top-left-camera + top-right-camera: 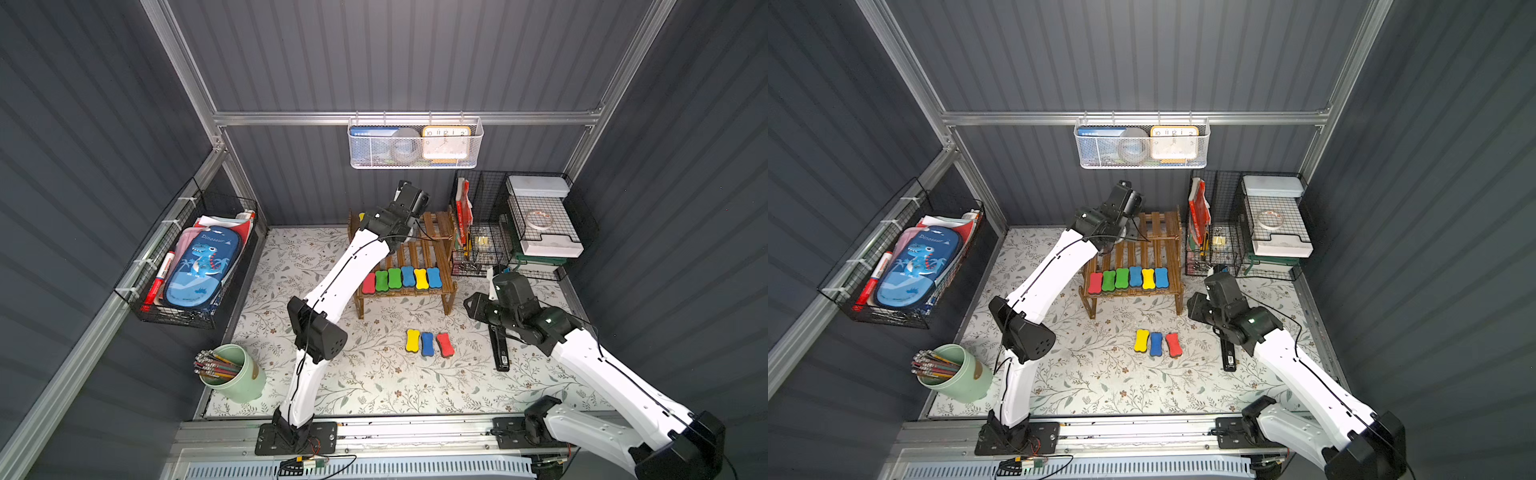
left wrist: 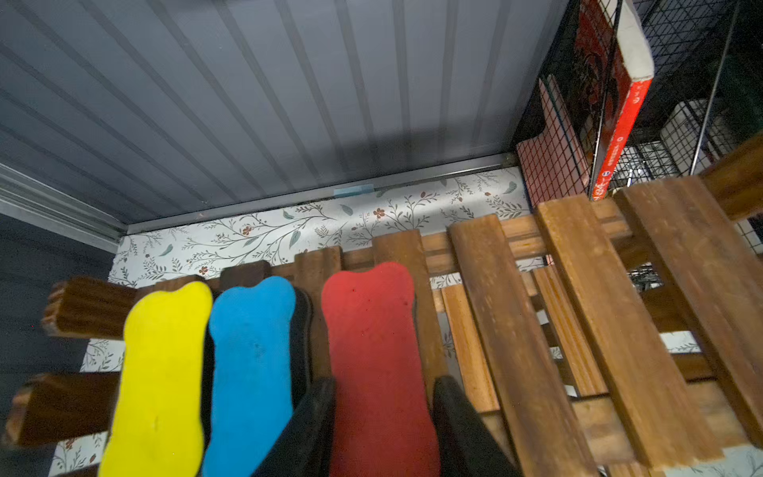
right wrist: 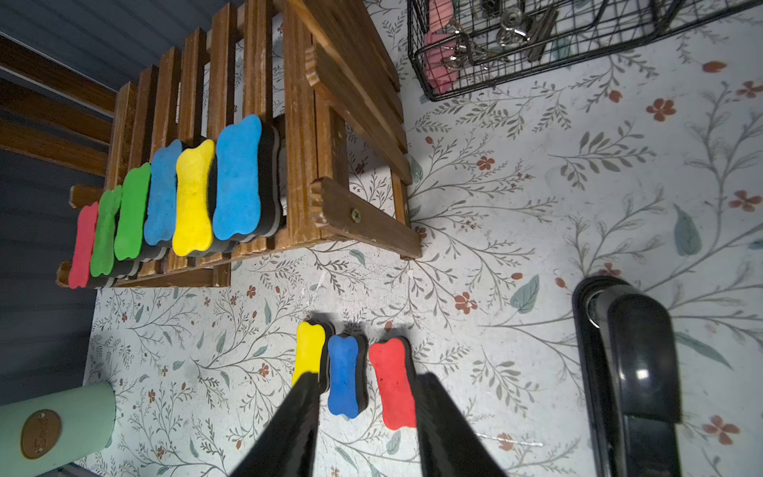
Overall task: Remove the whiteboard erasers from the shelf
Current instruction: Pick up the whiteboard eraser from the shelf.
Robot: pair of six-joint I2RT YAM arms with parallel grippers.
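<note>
The shelf (image 1: pixel 446 266) (image 1: pixel 1177 266) is a two-tier wooden slat rack at the back. Its top tier holds a yellow eraser (image 2: pixel 161 371), a blue eraser (image 2: pixel 252 363) and a red eraser (image 2: pixel 371 351) side by side. My left gripper (image 2: pixel 382 384) is shut on the red eraser, one finger against each long side, and the eraser still lies on the slats. A row of several erasers (image 1: pixel 401 279) (image 3: pixel 186 198) lies on the lower tier. Three erasers (image 1: pixel 428 343) (image 3: pixel 351 371) lie on the table in front. My right gripper (image 3: pixel 367 380) hangs open above them, holding nothing.
A black wire-grid organiser (image 1: pixel 498 216) with books stands just right of the shelf. A black stapler-like tool (image 1: pixel 500 353) lies under the right arm. A green cup of pencils (image 1: pixel 237 374) stands front left. A white mesh basket (image 1: pixel 415 143) hangs on the back wall.
</note>
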